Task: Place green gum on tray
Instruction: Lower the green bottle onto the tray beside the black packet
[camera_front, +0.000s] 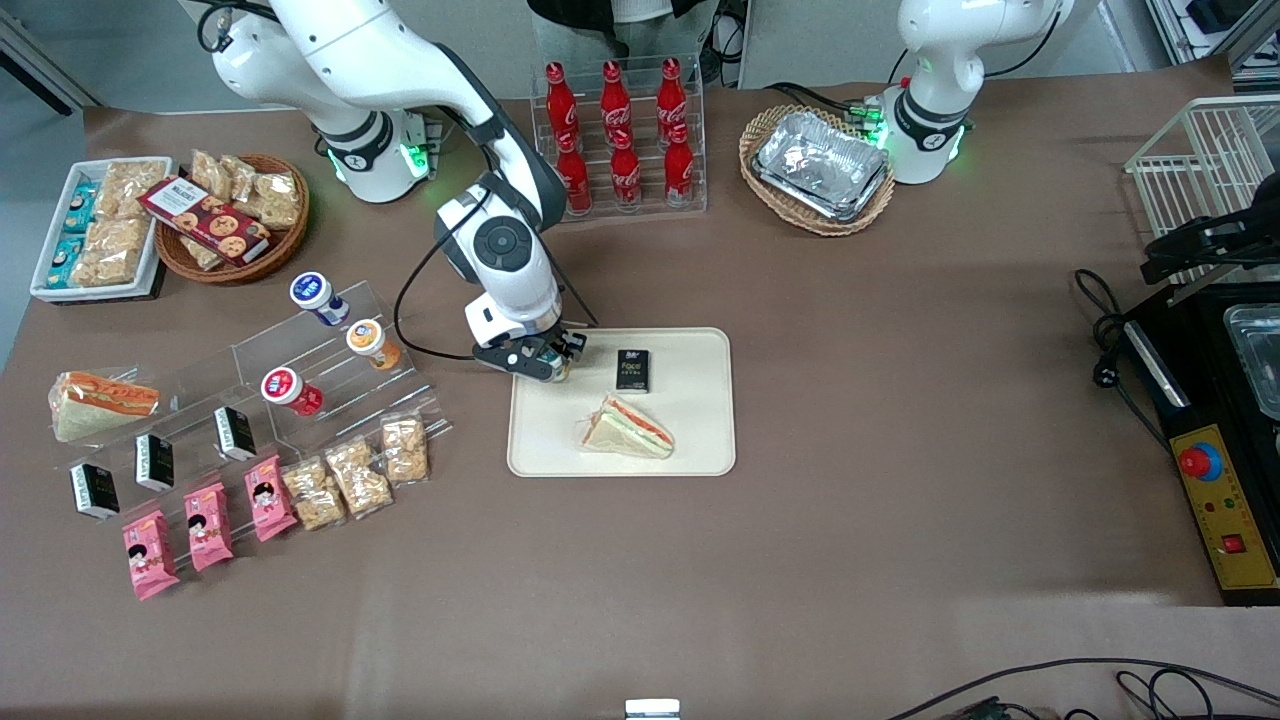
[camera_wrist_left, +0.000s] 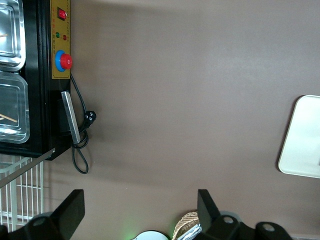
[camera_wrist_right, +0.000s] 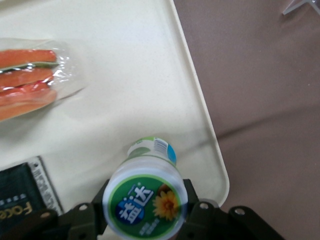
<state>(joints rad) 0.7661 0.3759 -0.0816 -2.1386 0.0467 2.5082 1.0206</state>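
The green gum (camera_wrist_right: 145, 197), a small bottle with a green-labelled white lid, sits between the fingers of my right gripper (camera_wrist_right: 145, 210), which is shut on it. Its base hangs just above or on the cream tray (camera_wrist_right: 150, 90), close to the tray's rounded corner. In the front view the gripper (camera_front: 553, 366) is over the tray (camera_front: 700, 440) at the corner toward the working arm's end and farthest from the camera; the bottle itself is mostly hidden by the fingers there.
On the tray lie a wrapped sandwich (camera_front: 628, 427) and a small black box (camera_front: 633, 370). An acrylic rack (camera_front: 330, 350) with blue-, orange- and red-lidded bottles stands toward the working arm's end. Cola bottles (camera_front: 620, 130) and a basket of foil trays (camera_front: 820, 165) stand farther from the camera.
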